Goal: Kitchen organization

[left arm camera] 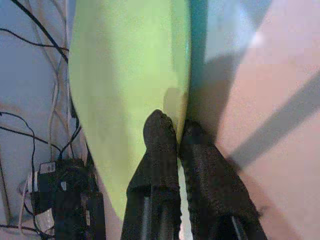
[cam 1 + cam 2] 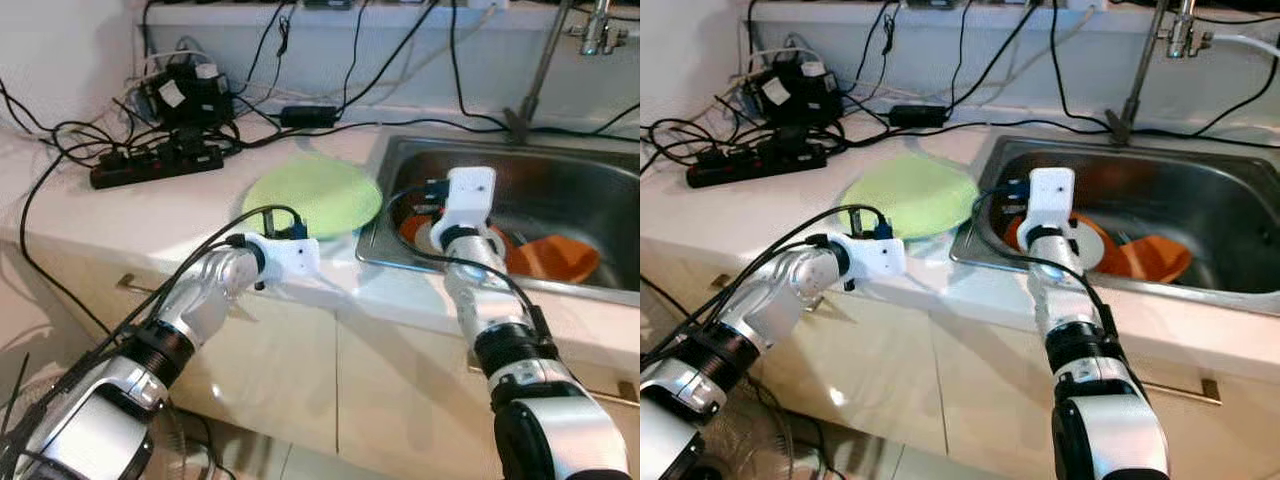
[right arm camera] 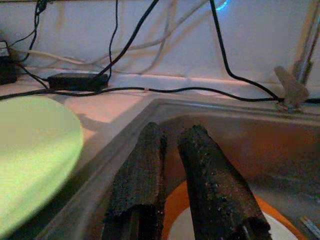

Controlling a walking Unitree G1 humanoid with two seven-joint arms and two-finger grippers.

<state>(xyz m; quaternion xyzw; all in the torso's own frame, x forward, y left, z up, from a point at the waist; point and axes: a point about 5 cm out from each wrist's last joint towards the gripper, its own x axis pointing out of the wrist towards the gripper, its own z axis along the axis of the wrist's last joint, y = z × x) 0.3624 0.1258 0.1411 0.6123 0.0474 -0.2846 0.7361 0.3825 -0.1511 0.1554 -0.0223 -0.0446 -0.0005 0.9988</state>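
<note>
the left gripper (image 1: 177,137) is pinched on the near rim of the green plate (image 2: 315,195), which looks light, stiff and slick. the right gripper (image 3: 172,145) hangs over the sink (image 2: 400,160), fingers nearly together on nothing.

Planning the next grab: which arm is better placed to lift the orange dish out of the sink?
Right. The right gripper already hangs over the sink, above the orange dish. The left gripper is occupied, pinching the green plate's rim on the counter.
</note>
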